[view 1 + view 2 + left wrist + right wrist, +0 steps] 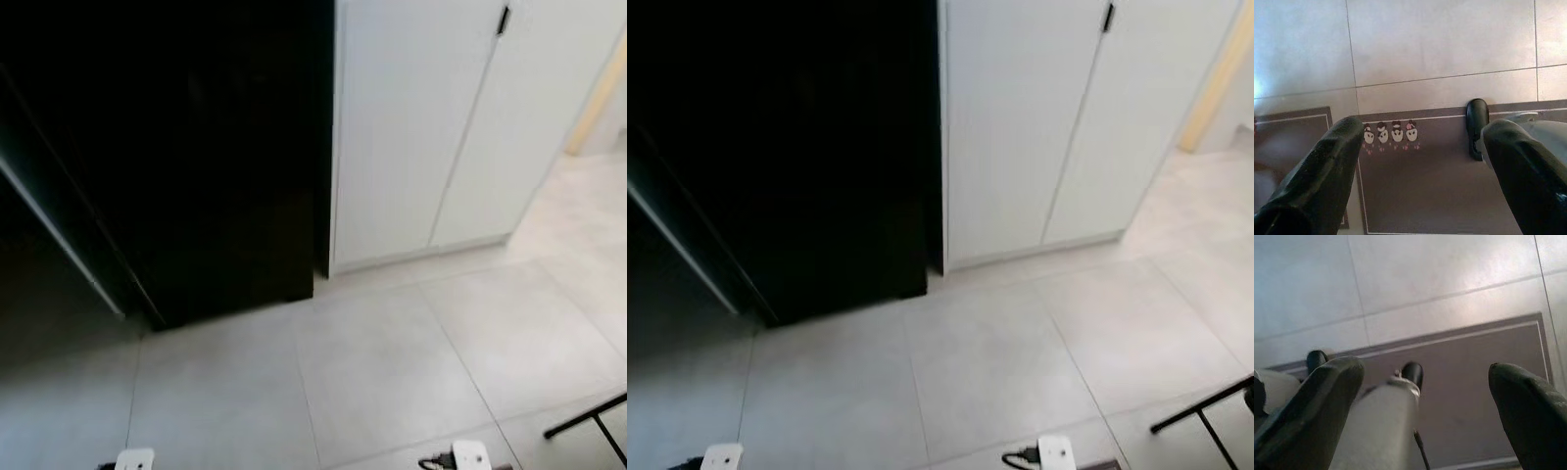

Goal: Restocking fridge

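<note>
A tall black fridge (pixel 196 147) stands at the left on the pale tiled floor (pixel 372 362). Its front is dark, and a pale slanted edge (pixel 59 235) crosses its left part. I cannot tell whether a door is ajar. Both arms hang low. My left gripper (pixel 1422 161) is open over a brown mat (pixel 1415 196), with nothing between its fingers (pixel 1317 181). My right gripper (pixel 1420 396) is also open and holds nothing, above the same mat (pixel 1474 382) and my own leg (pixel 1381 431).
A white two-door cabinet (pixel 421 127) with a small black handle (pixel 503 20) stands right of the fridge. A doorway (pixel 598 108) opens at the far right. A black metal frame (pixel 588 423) reaches in at the lower right. My black foot (pixel 1477 122) rests on the mat's edge.
</note>
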You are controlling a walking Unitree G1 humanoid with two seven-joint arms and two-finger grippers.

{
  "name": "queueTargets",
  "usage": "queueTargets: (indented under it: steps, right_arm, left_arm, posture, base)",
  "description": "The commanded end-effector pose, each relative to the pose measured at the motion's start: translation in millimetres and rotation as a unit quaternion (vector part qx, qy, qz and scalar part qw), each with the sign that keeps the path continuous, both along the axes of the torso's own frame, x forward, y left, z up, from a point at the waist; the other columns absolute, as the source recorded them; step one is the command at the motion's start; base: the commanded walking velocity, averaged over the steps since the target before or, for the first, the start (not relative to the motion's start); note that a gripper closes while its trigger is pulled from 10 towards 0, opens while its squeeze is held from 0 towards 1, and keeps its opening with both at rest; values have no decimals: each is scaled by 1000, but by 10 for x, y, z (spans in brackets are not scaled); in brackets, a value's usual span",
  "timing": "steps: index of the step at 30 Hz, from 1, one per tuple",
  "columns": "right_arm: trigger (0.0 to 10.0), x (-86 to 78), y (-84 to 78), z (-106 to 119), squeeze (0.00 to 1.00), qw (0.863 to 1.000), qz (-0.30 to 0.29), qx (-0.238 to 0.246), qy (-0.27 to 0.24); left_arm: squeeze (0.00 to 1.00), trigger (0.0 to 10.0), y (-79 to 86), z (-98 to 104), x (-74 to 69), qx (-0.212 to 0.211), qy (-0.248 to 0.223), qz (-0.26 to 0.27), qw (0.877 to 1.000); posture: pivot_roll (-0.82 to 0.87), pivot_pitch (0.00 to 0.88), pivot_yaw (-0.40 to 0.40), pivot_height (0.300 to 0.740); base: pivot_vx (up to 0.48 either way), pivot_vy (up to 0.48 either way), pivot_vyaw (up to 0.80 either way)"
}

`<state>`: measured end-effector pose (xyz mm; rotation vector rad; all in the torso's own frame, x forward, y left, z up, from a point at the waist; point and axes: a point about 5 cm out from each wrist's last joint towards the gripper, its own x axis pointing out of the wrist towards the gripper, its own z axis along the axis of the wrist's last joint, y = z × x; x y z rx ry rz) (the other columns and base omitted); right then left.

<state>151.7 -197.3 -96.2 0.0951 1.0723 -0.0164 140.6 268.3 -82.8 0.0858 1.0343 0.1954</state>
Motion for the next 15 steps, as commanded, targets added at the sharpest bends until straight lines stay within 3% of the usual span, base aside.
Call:
queueTargets:
  steps: [1,15]
  right_arm:
    - [10000,9,11,3,0,1000,-3,5,-4]
    - [10000,18,28,5,0,1000,6,12,-4]
  left_arm:
    - [0,10000,10,-6,-20,2,7,4,1000]
    - [0,10000,16,-2,-12,4,7,2,1000]
  posture:
    - [-19,1,16,740]
    - [-26,0,22,740]
  base:
    - [398,0,0]
    - [400,0,0]
